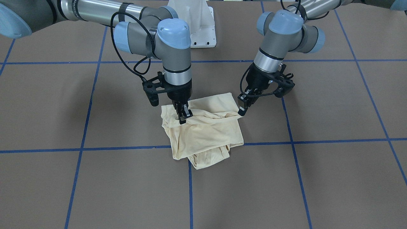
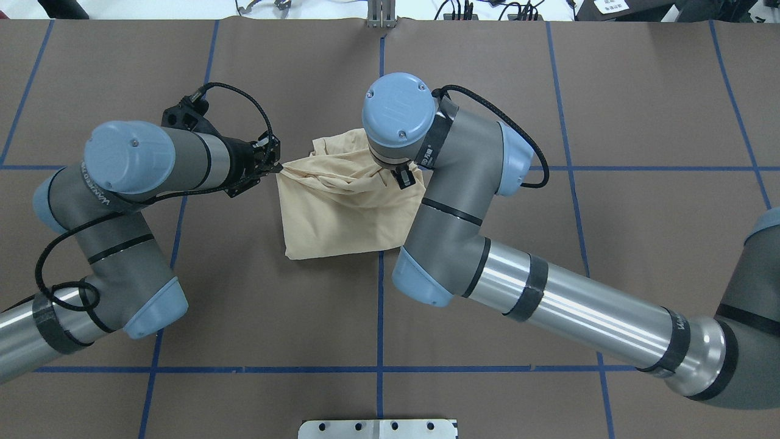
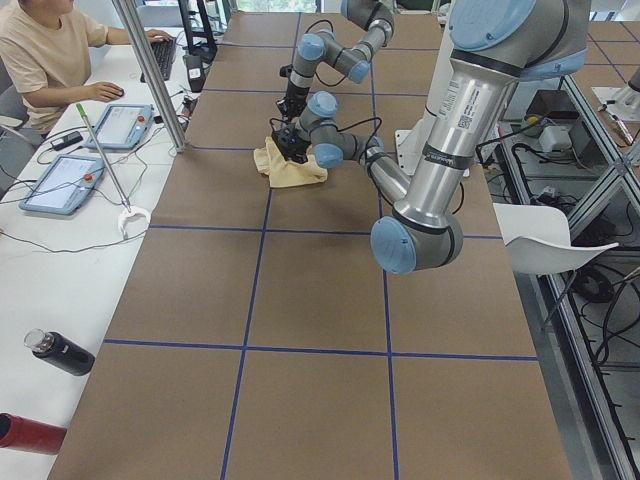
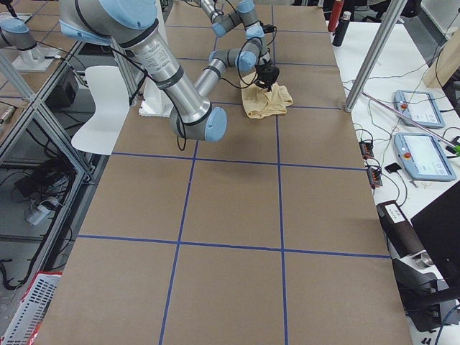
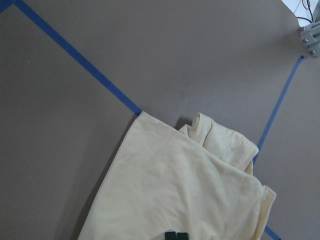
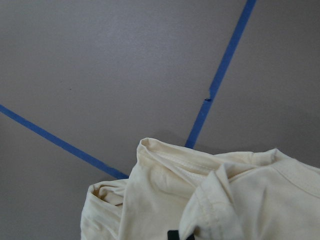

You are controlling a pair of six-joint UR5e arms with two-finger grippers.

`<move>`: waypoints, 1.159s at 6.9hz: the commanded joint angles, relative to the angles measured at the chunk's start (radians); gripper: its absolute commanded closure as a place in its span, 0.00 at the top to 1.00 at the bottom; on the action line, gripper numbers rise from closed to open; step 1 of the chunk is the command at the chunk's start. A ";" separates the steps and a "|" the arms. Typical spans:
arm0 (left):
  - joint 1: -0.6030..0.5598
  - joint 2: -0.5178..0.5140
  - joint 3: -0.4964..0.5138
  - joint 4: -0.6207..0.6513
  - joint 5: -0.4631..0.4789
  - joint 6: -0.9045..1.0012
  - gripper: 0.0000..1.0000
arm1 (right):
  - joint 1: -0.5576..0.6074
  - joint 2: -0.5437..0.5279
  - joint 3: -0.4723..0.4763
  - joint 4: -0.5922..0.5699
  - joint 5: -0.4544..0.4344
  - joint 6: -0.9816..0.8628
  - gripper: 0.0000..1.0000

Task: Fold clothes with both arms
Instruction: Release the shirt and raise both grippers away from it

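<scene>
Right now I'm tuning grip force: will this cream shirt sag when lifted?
Likely sags: the shirt hangs in soft creases between the left gripper and right gripper. Probably light; the fabric looks thin. Its folded layers may slip apart.

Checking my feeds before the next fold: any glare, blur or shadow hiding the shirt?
Front-facing view: sharp, evenly lit, soft shadows beside the T-shirt. Overhead view: the right arm covers one corner. Wrist views: fabric in focus, no glare on it.

Even bright light — soft shadows, sharp
</scene>
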 commanded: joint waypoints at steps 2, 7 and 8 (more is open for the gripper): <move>-0.050 -0.065 0.198 -0.124 0.002 -0.002 0.00 | 0.060 0.093 -0.265 0.176 0.028 -0.088 0.00; -0.139 -0.153 0.481 -0.319 0.009 0.148 0.36 | 0.188 0.257 -0.617 0.367 0.049 -0.252 1.00; -0.141 -0.153 0.481 -0.318 0.007 0.151 0.36 | 0.224 0.260 -0.625 0.365 0.113 -0.304 1.00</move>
